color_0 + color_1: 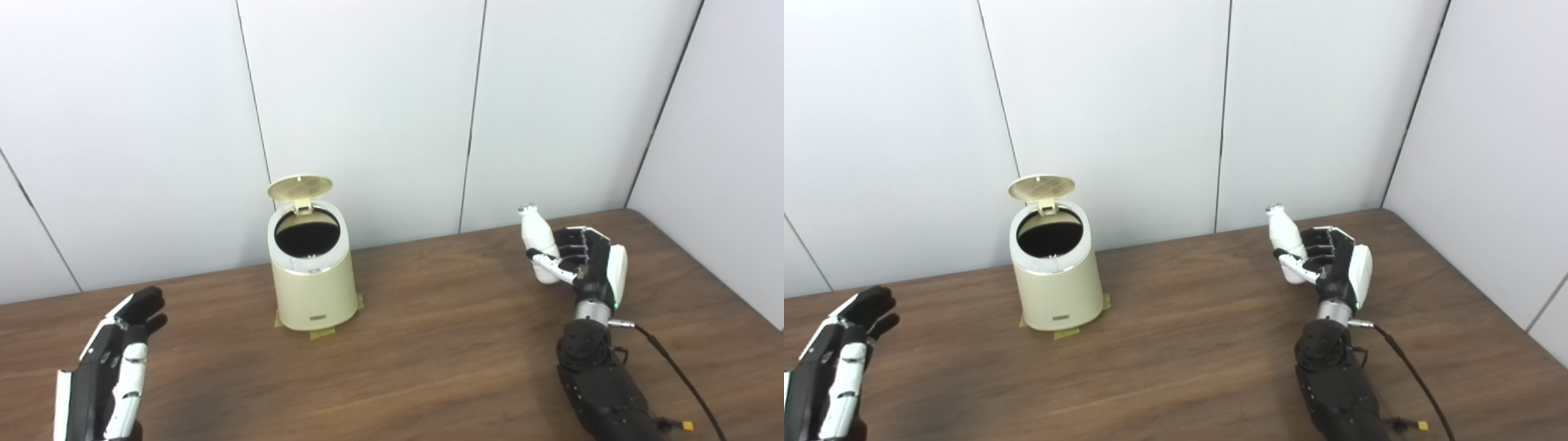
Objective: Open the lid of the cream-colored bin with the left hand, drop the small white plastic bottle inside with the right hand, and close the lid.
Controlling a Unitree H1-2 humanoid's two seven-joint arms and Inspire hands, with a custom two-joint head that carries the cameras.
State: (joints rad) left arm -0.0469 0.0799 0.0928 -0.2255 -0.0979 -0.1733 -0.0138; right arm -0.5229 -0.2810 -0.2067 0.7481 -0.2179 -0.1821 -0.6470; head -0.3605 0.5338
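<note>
Cream-colored bin [313,282] stands upright toward the back of the wooden table [429,343], left of centre, and we see its round lid [300,187] flipped up on its hinge, leaving the dark mouth uncovered; bits of tape [323,334] show at its base. Our right hand [582,260], well apart to the right of the bin, is wrapped around the small white plastic bottle [538,236], holding it tilted above the table with its cap on top. Our left hand [116,361] hangs near the table's front left, fingers partly curled, grasping nothing.
</note>
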